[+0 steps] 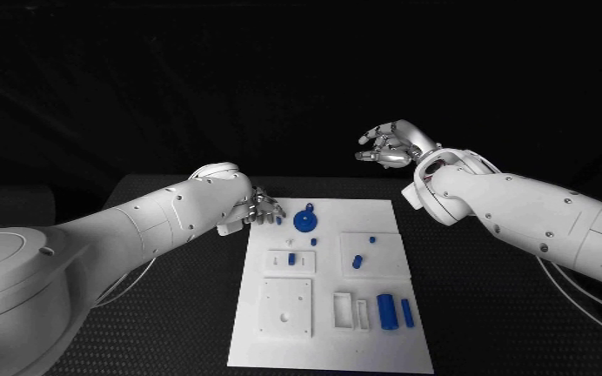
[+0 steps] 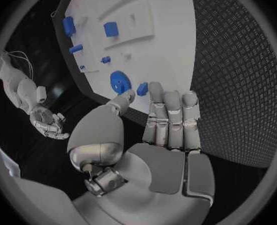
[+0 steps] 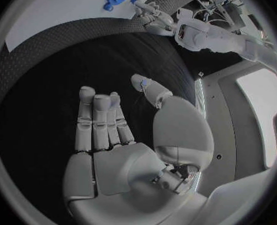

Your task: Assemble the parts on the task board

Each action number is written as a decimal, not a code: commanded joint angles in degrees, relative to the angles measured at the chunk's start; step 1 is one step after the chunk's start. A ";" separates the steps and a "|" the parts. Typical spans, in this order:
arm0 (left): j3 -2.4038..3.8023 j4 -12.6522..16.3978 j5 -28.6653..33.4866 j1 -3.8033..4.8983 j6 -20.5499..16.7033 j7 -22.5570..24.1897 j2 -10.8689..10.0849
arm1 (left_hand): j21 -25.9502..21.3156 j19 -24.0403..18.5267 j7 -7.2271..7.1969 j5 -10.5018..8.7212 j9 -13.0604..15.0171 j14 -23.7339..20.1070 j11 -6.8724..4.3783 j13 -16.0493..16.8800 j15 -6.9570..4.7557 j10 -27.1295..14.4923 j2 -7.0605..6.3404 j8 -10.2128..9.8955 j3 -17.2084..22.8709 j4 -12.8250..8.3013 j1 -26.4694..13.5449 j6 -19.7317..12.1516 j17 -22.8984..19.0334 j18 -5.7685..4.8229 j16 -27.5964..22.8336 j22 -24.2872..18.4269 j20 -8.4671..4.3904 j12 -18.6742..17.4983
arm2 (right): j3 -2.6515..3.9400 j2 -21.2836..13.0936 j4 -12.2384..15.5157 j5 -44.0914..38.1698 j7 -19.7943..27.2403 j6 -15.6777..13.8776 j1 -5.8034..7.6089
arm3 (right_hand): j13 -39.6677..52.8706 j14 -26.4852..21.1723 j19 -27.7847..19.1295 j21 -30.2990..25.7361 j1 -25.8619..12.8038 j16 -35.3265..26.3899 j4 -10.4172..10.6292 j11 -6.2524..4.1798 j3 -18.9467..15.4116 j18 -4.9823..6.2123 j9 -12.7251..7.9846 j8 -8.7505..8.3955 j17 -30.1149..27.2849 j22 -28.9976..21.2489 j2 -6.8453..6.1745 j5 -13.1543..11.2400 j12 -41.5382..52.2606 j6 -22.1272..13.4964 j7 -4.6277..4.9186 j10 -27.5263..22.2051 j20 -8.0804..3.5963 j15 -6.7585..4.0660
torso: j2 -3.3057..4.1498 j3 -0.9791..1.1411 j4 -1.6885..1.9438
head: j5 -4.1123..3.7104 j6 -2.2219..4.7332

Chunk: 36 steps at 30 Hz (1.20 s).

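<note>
The white task board lies in the middle of the table. On it are a round blue disc, small blue pieces and two blue cylinders. My left hand hovers at the board's far left corner, beside the disc. It is part open over a small blue part, thumb and fingers not yet gripping it. The right wrist view shows that part at the left hand's fingertips. My right hand is raised beyond the board's far right corner, fingers apart and holding nothing.
White raised blocks and slotted holders stand on the near half of the board. The black textured table stretches to both sides of the board. My right forearm hangs over the table to the right of the board.
</note>
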 commanded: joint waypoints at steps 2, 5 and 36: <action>0.02 -0.22 0.49 -0.03 0.84 0.97 0.34 | -0.31 -0.52 0.03 0.24 -0.08 -0.37 0.02 -0.07 -0.01 -0.53 0.58 -0.21 0.00 -0.48 -0.10 -0.28 -0.08 -0.62 -0.08 0.07 -6.66 -0.11 | 0.03 0.02 0.13 -0.12 0.40 0.47 -0.02 | -0.06 -0.39 -0.38 -0.31 -0.42 0.40 0.04 0.00 -0.34 0.70 -0.09 -0.29 -0.07 1.13 0.26 0.25 0.36 0.07 0.38 -0.59 0.17 0.15 | -0.03 -0.02 0.04 | -0.15 0.04; 0.02 -0.60 0.49 -0.08 0.60 1.21 0.52 | -0.31 -0.52 0.04 0.24 -0.08 -0.38 0.02 -0.07 -0.01 -0.53 0.58 -0.21 -0.01 -0.48 -0.10 -0.28 -0.08 -0.62 -0.08 0.07 -6.66 -0.12 | 0.03 0.05 0.15 -0.12 0.41 0.51 -0.02 | -0.06 -0.39 -0.38 -0.31 -0.42 0.40 0.04 0.00 -0.34 0.70 -0.09 -0.29 -0.07 1.13 0.26 0.25 0.36 0.07 0.38 -0.59 0.17 0.15 | -0.02 -0.03 0.07 | -0.18 -0.04; 0.03 -2.25 3.44 -0.24 2.22 2.36 1.55 | -0.72 -0.55 0.12 0.39 -0.48 -0.65 0.12 -0.18 0.14 -0.63 4.57 0.20 0.82 -5.50 3.31 -0.22 -0.53 -0.88 0.35 0.82 -6.48 0.04 | 0.03 0.25 0.07 -0.16 0.36 0.60 -0.02 | -0.18 -0.40 -0.36 -0.30 -0.46 0.45 0.06 0.00 -0.40 0.70 -0.11 -0.27 -0.12 1.14 0.27 0.27 0.48 0.08 0.38 -0.59 0.18 0.16 | -0.07 0.04 0.07 | -0.29 -0.26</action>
